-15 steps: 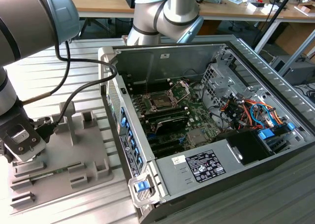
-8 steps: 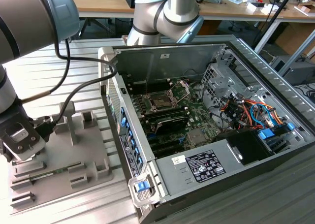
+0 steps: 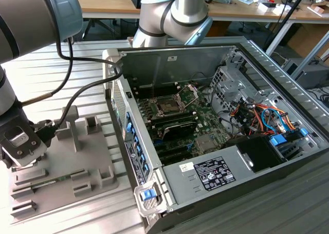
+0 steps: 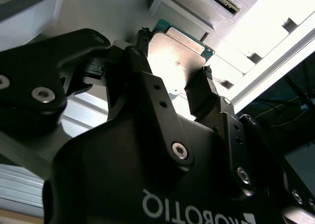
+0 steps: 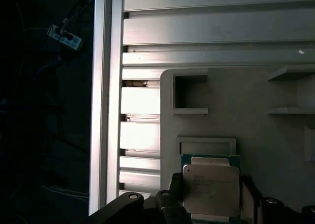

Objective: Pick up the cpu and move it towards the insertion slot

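Evidently cpu [image 4: 179, 49] thin, light, rigid, likely fragile; gripper [image 4: 172, 59] clamped across opposite edges, judged safest hold, underside untouched.

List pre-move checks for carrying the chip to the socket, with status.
1. Tool shut on chip, fingers on two opposite edges: ok.
2. Chip lifted clear of grey holder: cannot tell.
3. Bracket swung up, socket open: ok.
4. Tool above the case wall: not ok, it sits low at the holder.
5. Cable free of the case corner: cannot tell.
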Available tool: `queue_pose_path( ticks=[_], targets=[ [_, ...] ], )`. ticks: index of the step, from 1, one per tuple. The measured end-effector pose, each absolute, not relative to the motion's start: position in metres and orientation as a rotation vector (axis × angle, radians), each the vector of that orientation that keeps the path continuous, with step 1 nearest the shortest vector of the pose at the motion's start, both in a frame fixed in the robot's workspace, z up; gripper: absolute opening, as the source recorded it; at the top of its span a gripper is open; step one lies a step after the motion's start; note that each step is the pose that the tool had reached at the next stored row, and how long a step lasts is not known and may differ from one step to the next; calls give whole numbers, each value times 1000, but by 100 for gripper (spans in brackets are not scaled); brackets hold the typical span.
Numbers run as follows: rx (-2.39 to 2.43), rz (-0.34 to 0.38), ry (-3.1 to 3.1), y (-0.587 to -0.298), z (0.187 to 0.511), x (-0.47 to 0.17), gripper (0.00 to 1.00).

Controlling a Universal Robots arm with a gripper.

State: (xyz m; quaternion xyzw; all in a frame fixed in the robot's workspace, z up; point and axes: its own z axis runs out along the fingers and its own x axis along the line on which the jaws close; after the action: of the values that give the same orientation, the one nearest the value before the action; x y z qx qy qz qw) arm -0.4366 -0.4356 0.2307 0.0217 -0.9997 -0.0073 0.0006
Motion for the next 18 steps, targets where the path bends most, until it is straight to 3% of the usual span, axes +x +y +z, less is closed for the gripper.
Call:
queue_pose_path(
  ticks=[18],
  targets=[
    [68,-23,-3140,-436,240,-437,55]
  ],
)
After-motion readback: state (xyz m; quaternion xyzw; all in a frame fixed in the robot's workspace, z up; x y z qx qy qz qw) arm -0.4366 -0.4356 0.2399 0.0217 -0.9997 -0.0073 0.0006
